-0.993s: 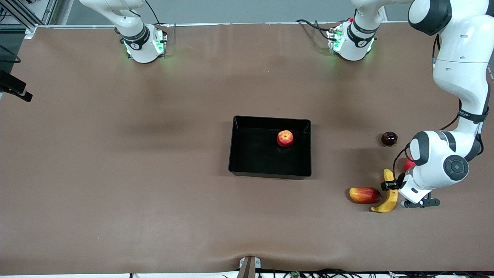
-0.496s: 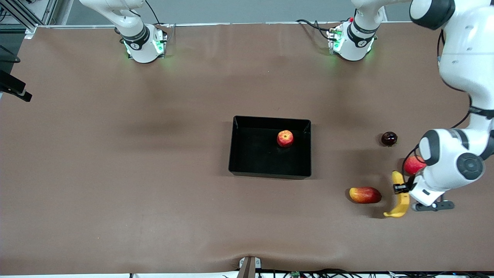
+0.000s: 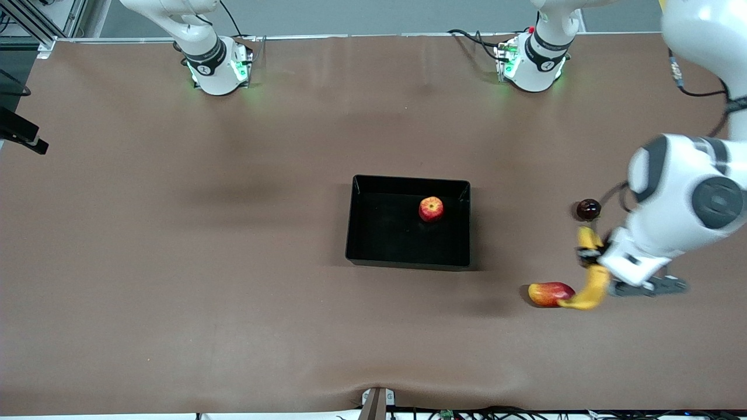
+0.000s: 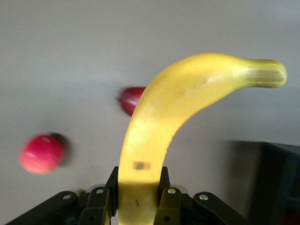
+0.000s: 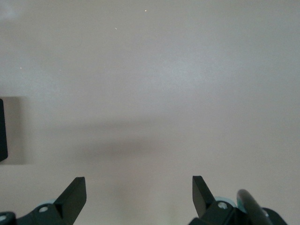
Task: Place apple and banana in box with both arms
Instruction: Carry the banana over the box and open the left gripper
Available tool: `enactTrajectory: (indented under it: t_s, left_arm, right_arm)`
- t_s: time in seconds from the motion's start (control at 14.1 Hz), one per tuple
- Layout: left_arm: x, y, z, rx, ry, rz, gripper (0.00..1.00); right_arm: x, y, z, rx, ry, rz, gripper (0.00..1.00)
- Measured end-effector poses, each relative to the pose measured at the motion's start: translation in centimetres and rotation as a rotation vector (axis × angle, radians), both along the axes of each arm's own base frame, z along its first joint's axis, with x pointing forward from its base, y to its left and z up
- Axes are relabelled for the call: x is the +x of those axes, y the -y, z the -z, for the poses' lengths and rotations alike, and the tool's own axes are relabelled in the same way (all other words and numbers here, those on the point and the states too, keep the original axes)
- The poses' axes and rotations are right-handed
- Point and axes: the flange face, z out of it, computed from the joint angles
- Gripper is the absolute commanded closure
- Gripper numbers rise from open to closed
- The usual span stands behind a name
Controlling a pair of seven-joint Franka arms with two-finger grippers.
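The yellow banana (image 3: 594, 284) hangs in the air in my left gripper (image 3: 589, 257), which is shut on its middle. Its lower tip is over the mango-like fruit (image 3: 547, 293), toward the left arm's end of the table. In the left wrist view the banana (image 4: 178, 108) rises from between the fingers (image 4: 166, 192). The apple (image 3: 431, 209) lies in the black box (image 3: 408, 180) at mid-table. My right gripper (image 5: 139, 194) is open and empty over bare table. Its fingers show at the left edge of the front view.
A dark round fruit (image 3: 588, 209) lies farther from the front camera than the banana. A pinkish-red round fruit (image 4: 41, 153) shows in the left wrist view, and another red fruit (image 4: 130, 99) is partly hidden by the banana. A box corner (image 5: 2, 131) shows in the right wrist view.
My left gripper has lifted the banana off the table and carried it upward. The arm now covers the pinkish-red fruit in the front view. The apple and box have not moved.
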Motion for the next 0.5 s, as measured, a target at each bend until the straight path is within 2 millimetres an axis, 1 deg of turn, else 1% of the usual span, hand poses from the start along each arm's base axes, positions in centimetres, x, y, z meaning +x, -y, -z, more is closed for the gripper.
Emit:
enactTrajectory:
  t_s: [0.14, 0.21, 0.35, 0.5]
  left_arm:
    - [-2.5, 8.3, -0.2, -0.021, -0.006, -0.038, 1.00]
    - [-3.9, 11.8, 0.1, -0.025, -0.012, -0.060, 1.00]
    - [-7.0, 18.2, 1.2, -0.023, -0.027, -0.097, 1.00]
    - [-10.0, 23.8, 3.3, -0.016, -0.049, -0.115, 1.00]
  right_arm:
    - [0.0, 0.0, 0.0, 0.000, 0.000, 0.000, 0.00]
    - [0.0, 0.0, 0.0, 0.000, 0.000, 0.000, 0.00]
    - [0.0, 0.0, 0.0, 0.000, 0.000, 0.000, 0.00]
    - [0.0, 0.0, 0.0, 0.000, 0.000, 0.000, 0.00]
